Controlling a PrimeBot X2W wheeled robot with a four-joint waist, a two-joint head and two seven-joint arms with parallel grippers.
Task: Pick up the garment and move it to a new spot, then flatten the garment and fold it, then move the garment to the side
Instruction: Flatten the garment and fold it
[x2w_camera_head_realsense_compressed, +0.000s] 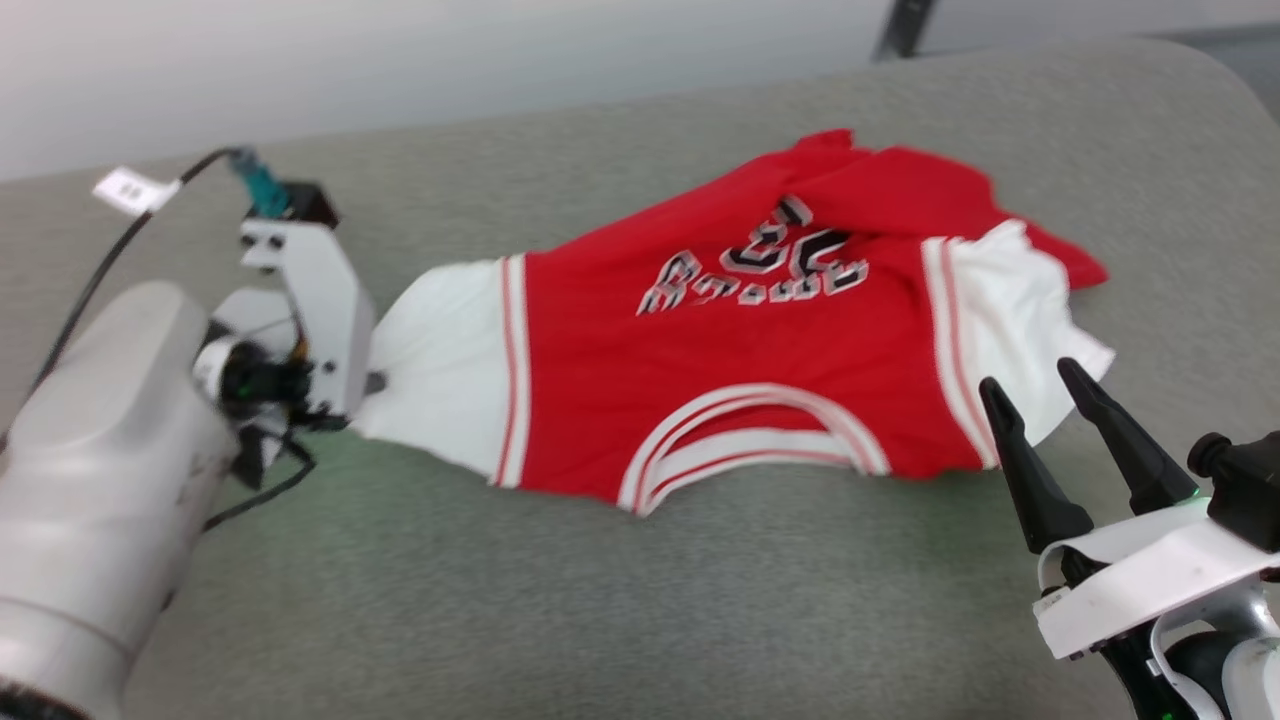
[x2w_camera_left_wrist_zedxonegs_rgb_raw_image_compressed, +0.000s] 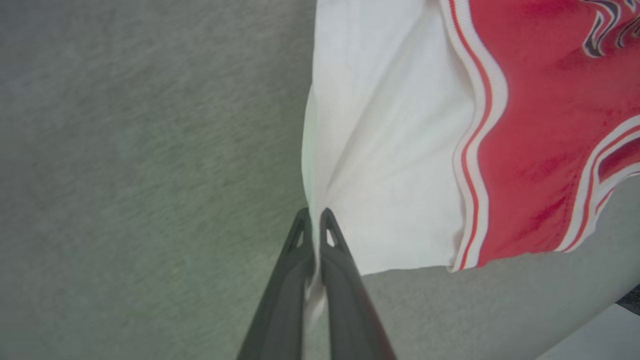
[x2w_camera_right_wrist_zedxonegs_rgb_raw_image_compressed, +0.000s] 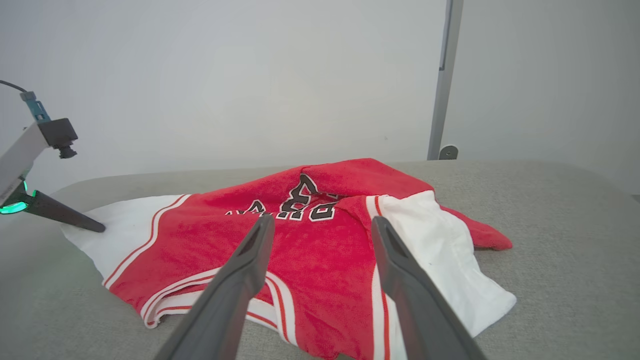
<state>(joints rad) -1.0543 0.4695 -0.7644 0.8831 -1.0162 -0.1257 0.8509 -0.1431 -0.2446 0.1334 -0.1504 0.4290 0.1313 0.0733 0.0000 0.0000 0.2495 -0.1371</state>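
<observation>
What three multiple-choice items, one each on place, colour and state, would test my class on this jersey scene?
1. Where does the left gripper hold the garment? A collar; B sleeve; C hem.
2. What colour are the sleeves? A white; B black; C blue.
3. How is the right gripper? A shut on cloth; B open; C shut, empty.
Answers: B, white sleeve cloth is pinched between its fingers; A, both sleeves show white; B, its fingers stand wide apart.

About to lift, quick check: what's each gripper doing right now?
Left gripper: shut on the garment's white sleeve edge.
Right gripper: open, holding nothing.
</observation>
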